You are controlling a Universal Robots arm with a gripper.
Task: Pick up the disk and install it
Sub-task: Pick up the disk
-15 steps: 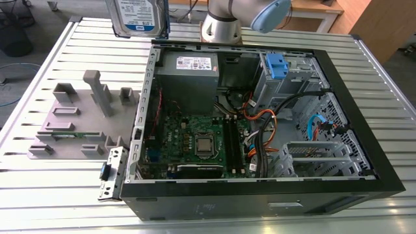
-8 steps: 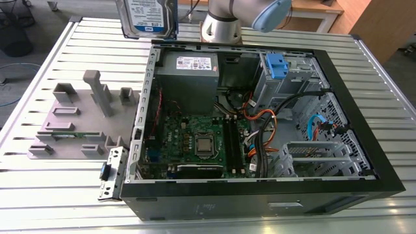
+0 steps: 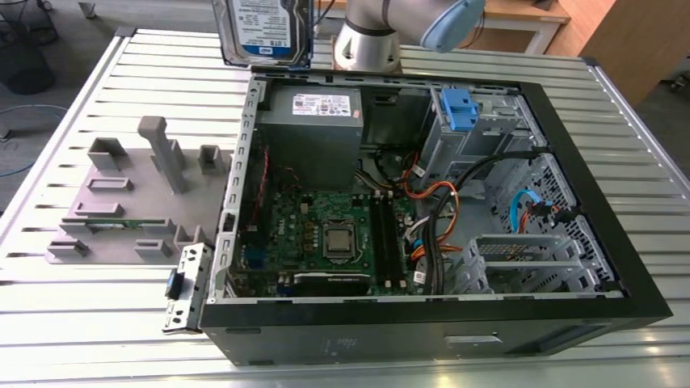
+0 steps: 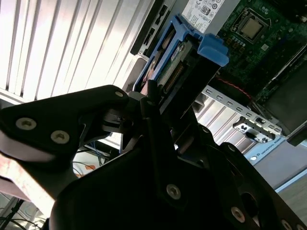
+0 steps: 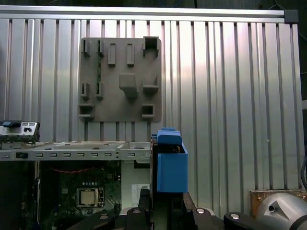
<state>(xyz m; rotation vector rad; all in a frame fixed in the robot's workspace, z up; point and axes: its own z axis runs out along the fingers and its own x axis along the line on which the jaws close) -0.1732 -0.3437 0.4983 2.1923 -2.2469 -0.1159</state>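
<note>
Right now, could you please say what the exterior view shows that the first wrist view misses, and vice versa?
The exterior view adds the labelled face of the disk, the drive cage and the orange cables. The first wrist view adds its blue carrier end-on, in the gripper. Both share the grey fixture plate, the motherboard and the slatted table.

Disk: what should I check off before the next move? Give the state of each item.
1. Grip: ok. The gripper is shut on the disk, which hangs above the table.
2. Blue carrier frame on the disk: ok.
3. Computer case open: ok, its inside is exposed.
4. Disk over the drive cage: not ok, it is outside the case.
5. Cage slot free: cannot tell.
6. Cables clear of the cage: cannot tell; they run close beside it.
</note>
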